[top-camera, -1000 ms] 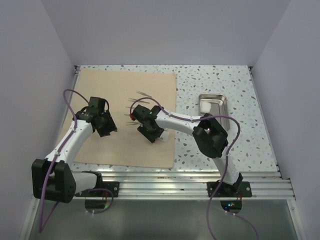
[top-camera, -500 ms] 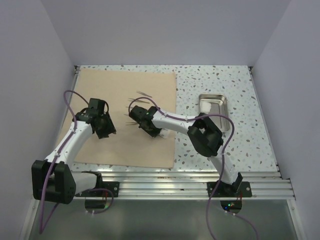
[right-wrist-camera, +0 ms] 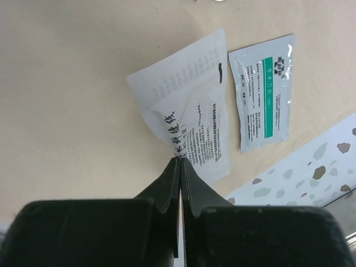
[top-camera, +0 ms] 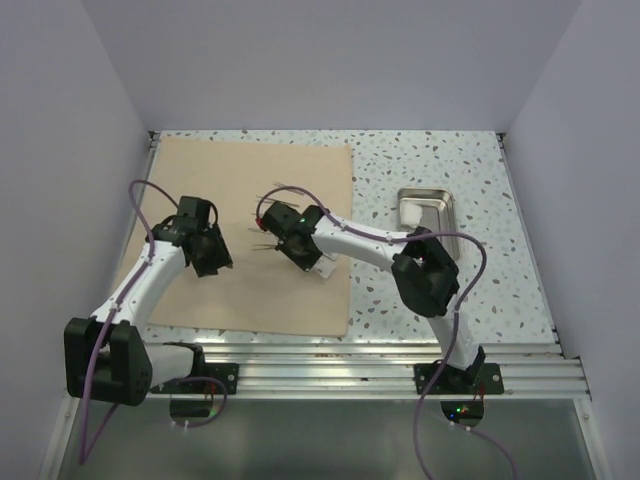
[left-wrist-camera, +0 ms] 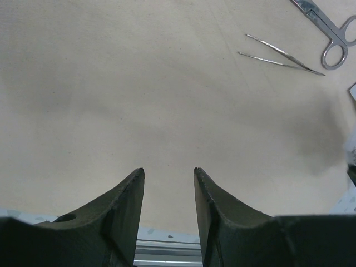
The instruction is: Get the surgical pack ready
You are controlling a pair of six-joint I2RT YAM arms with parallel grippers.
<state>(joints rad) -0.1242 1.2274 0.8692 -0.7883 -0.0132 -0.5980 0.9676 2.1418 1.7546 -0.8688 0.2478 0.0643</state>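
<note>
A tan cloth (top-camera: 230, 200) lies spread on the left of the table. My right gripper (right-wrist-camera: 179, 159) is shut on the near edge of a white packet (right-wrist-camera: 192, 105) printed with black text, and the packet puckers at the pinch. A smaller packet with a green band (right-wrist-camera: 264, 92) lies flat beside it on the cloth. Thin steel tweezers (left-wrist-camera: 281, 55) and scissors (left-wrist-camera: 334, 33) rest on the cloth farther back. My left gripper (left-wrist-camera: 168, 169) hangs open over bare cloth with nothing between its fingers. The steel tray (top-camera: 430, 215) sits on the right of the table.
The speckled tabletop (top-camera: 400, 160) is bare around the tray. Grey walls close in on three sides. A metal rail (top-camera: 350, 360) runs along the near edge by the arm bases. The right arm's elbow (top-camera: 425, 275) hangs near the tray's front.
My right gripper has closed onto the white packet, and its forearm has shifted slightly. The left arm has stayed where it was, still open.
</note>
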